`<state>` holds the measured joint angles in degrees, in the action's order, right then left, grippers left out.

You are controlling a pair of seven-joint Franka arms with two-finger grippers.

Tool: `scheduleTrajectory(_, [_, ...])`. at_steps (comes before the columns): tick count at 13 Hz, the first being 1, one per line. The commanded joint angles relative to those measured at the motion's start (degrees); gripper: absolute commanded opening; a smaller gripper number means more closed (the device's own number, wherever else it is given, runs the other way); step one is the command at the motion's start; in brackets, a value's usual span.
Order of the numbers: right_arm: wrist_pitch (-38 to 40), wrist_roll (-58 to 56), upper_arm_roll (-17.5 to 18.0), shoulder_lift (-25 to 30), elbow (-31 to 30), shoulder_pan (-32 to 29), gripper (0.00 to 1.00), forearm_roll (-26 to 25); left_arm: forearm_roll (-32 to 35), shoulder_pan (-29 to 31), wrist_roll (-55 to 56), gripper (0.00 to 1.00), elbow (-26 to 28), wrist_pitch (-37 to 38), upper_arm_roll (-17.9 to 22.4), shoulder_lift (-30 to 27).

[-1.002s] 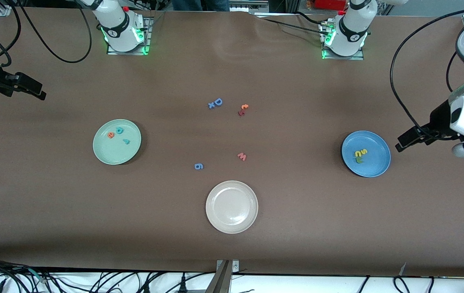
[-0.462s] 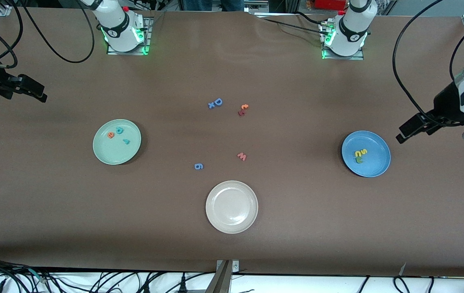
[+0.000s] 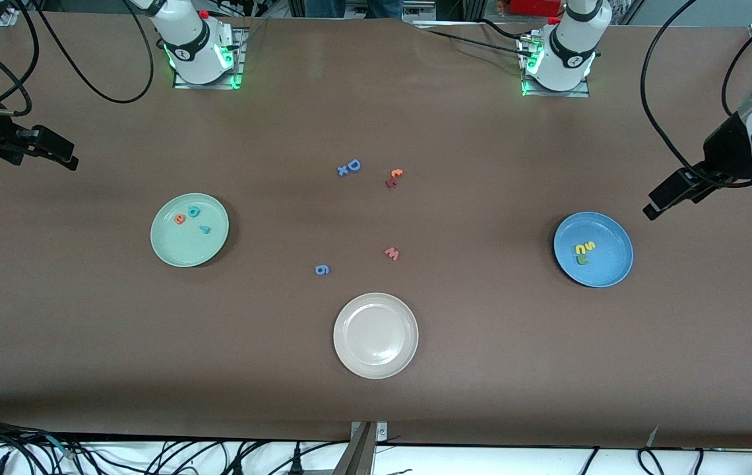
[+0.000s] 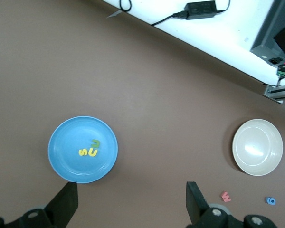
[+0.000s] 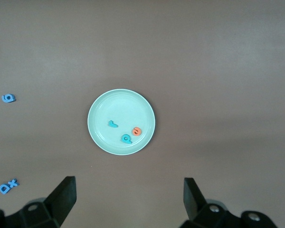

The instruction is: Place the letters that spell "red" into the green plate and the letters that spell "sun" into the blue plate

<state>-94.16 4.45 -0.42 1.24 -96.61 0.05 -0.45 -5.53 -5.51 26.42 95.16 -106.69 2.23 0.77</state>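
The green plate (image 3: 185,252) (image 5: 118,100) holds a teal "d" (image 3: 194,212) (image 5: 126,138), an orange "e" (image 3: 179,219) (image 5: 137,131) and a teal "r" (image 3: 204,229) (image 5: 112,124). On the blue plate (image 3: 611,265) (image 4: 65,161) lie a yellow "s" (image 4: 80,152), a yellow "u" (image 4: 90,151) and a green "n" (image 4: 95,142), bunched together (image 3: 583,251). My left gripper (image 3: 654,204) (image 4: 130,204) hangs open and empty over bare table beside the blue plate, toward the left arm's end. My right gripper (image 3: 62,156) (image 5: 128,199) is open and empty, high over the right arm's end of the table.
A beige-white plate (image 3: 376,359) (image 4: 257,164) sits nearest the front camera. Loose letters lie mid-table: a blue "D" with an "x" (image 3: 349,167), an orange and dark-red pair (image 3: 394,178), a salmon "w" (image 3: 392,253), a blue figure (image 3: 322,269). Cables run along the table edges.
The left gripper has drawn up and away from the blue plate, toward its end of the table. The right gripper has shifted only slightly. Both stay open; the letters have not moved.
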Motion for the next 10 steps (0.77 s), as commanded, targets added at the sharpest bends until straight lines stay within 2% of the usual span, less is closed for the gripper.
scheduleTrajectory(1, [-0.32,-0.23,0.51,0.16,0.02,-0.49,1.0,-0.26,1.92,1.72,0.03,1.0,2.14,-0.27,-3.36,-2.26])
scheduleTrajectory(4, [-0.41,-0.23,0.51,-0.01,0.11,-0.49,1.0,-0.34,1.84,1.72,0.64,1.0,-1.36,0.08,-3.11,0.71])
scheduleTrajectory(9, [0.03,-1.02,0.6,-0.1,0.19,-0.4,1.0,-0.43,2.27,1.99,0.12,1.0,-1.73,0.43,-2.93,0.9])
scheduleTrajectory(10, [-0.06,-1.11,0.6,-0.1,0.2,-0.32,1.0,-0.52,4.8,1.99,-0.4,1.0,-1.82,0.52,-3.11,0.9])
